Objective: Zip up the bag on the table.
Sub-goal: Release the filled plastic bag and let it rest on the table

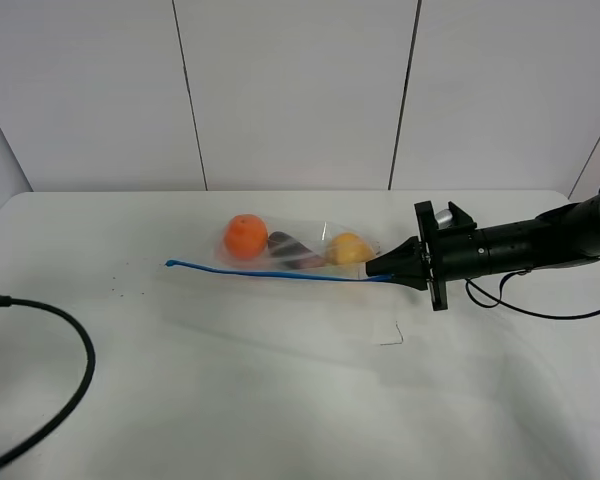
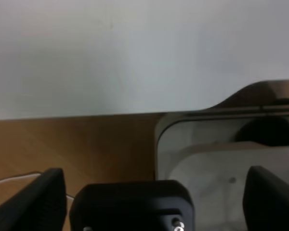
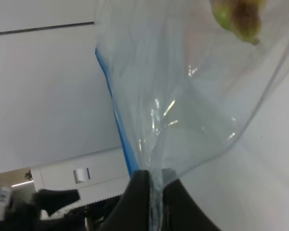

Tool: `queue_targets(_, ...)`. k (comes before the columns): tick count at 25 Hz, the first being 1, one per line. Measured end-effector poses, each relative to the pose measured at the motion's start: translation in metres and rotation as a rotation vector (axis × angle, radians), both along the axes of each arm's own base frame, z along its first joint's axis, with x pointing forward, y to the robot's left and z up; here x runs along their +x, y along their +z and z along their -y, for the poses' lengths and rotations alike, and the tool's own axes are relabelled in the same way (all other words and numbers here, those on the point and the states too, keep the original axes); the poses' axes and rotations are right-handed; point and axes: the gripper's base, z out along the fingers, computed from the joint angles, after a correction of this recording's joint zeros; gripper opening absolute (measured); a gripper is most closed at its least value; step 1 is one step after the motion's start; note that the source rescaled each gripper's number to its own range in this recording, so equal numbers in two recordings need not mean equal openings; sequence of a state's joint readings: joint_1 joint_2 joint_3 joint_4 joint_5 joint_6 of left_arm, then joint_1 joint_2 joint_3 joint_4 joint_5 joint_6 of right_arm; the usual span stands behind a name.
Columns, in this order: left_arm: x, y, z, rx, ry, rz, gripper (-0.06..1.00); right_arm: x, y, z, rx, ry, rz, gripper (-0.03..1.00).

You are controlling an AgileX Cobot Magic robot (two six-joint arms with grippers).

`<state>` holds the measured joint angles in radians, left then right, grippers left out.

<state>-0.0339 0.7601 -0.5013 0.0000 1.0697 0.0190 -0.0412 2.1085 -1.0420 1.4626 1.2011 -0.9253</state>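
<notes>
The clear bag lies on the white table with its blue zipper strip along the near edge. Inside are an orange fruit, a purple item and a yellow fruit. My right gripper is shut on the bag's right end at the zipper. In the right wrist view, the gripper pinches the clear plastic, with the blue strip running away from it. My left gripper is open and empty, away from the bag, and out of the high view.
A black cable curves over the table's left side. A small mark sits on the table in front of the bag. The left wrist view shows a wooden surface and the white table top.
</notes>
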Motion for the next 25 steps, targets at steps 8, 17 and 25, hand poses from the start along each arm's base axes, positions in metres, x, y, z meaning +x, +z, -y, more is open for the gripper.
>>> queue_targets(8, -0.014, 0.011, -0.001, 0.002, -0.001, 0.148, 1.0, 0.0, 0.0, 0.0, -0.004, 0.006, 0.0, 0.0)
queue_targets(17, -0.062, 0.03, -0.003, -0.01, 0.0, 0.507, 1.0, 0.0, 0.0, 0.0, -0.004, 0.006, 0.0, 0.0)
queue_targets(25, -0.101, 0.031, -0.004, -0.019, 0.001, 0.772, 1.0, -0.001, 0.0, 0.0, -0.004, 0.006, 0.0, 0.0)
